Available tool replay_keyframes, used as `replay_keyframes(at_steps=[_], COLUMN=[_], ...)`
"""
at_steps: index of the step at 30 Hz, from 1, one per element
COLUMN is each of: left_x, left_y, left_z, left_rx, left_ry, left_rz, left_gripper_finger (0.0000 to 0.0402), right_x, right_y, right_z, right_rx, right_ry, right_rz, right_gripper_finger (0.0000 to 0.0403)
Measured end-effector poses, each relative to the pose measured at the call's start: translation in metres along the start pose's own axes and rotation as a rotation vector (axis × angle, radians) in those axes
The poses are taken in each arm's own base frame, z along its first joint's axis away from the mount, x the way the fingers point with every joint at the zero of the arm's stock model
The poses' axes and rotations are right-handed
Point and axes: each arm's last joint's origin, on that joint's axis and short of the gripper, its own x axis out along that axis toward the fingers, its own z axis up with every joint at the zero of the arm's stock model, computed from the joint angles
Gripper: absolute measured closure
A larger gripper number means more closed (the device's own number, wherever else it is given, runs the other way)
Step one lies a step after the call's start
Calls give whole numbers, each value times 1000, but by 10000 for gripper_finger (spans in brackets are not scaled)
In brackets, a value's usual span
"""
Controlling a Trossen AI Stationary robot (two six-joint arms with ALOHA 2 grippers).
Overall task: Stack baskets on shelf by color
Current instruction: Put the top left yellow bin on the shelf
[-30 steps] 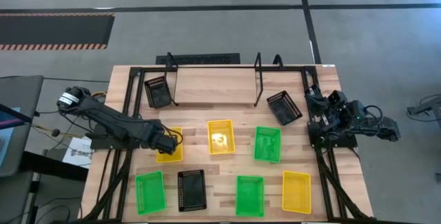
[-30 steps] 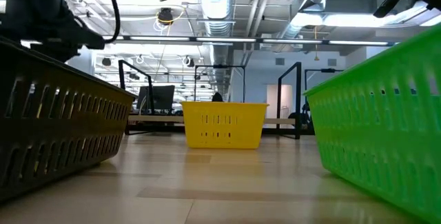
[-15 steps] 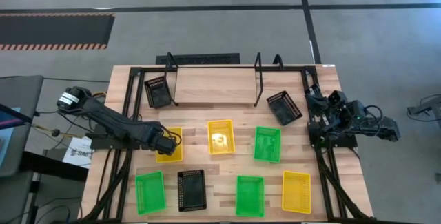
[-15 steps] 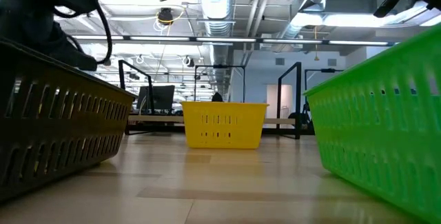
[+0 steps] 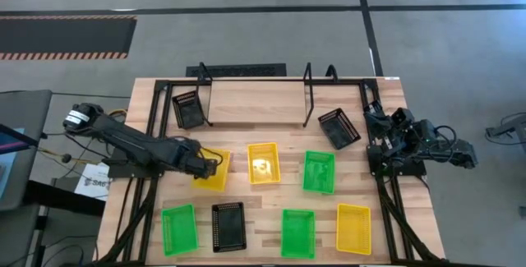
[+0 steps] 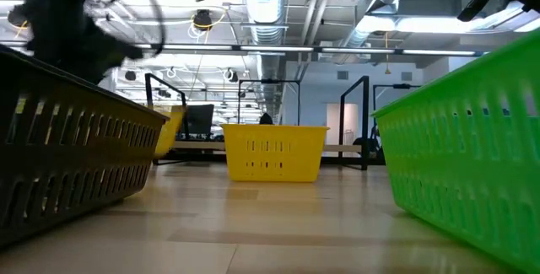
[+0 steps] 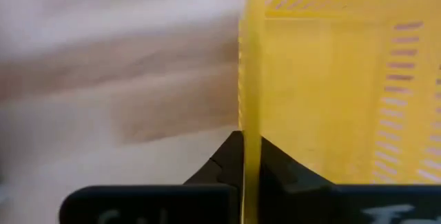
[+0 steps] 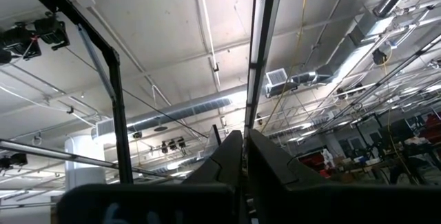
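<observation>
My left claw (image 5: 210,167) is pinched on the left wall of a yellow basket (image 5: 215,171); in the left wrist view the thin yellow wall (image 7: 251,100) runs straight between my fingers (image 7: 220,165), which are pressed against it. In the low view that basket (image 6: 171,128) shows tilted, behind the black one at the near left. My right claw (image 8: 242,155) is parked over the right edge of the tabletop (image 5: 246,135), pointing up at the ceiling, fingers nearly together and holding nothing. The shelf (image 5: 255,103) sits at the far middle of the tabletop and its board is bare. One black basket (image 5: 187,109) lies just beside its left end, another black basket (image 5: 339,127) tilted by its right end. In the middle row, right of the held one, are a yellow basket (image 5: 263,163) and a green basket (image 5: 319,172). The near row, left to right: green (image 5: 179,228), black (image 5: 228,227), green (image 5: 297,233), yellow (image 5: 353,228). All the baskets look empty.
</observation>
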Motion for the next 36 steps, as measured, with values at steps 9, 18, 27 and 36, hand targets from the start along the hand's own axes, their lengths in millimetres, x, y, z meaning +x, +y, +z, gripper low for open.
replay_keyframes(at_steps=[9, 18, 27, 36], left_x=[-120, -192, -152, -49], left_y=[-33, -57, -91, -109], left_z=[54, 126, 203, 260], left_rx=[109, 267, 321, 212], left_ry=[-529, -716, -556, -243], left_rz=[-342, -302, -188, -142], left_gripper_finger=[401, 402, 401, 401], right_x=[0, 0, 0, 0], right_y=[0, -3, -3, -3], right_z=[-1, -4, -3, -3], right_rx=[-1, -6, -4, -3], right_ry=[6, 27, 17, 18], right_rz=[-6, -70, -68, -66], right_gripper_finger=[356, 356, 356, 356])
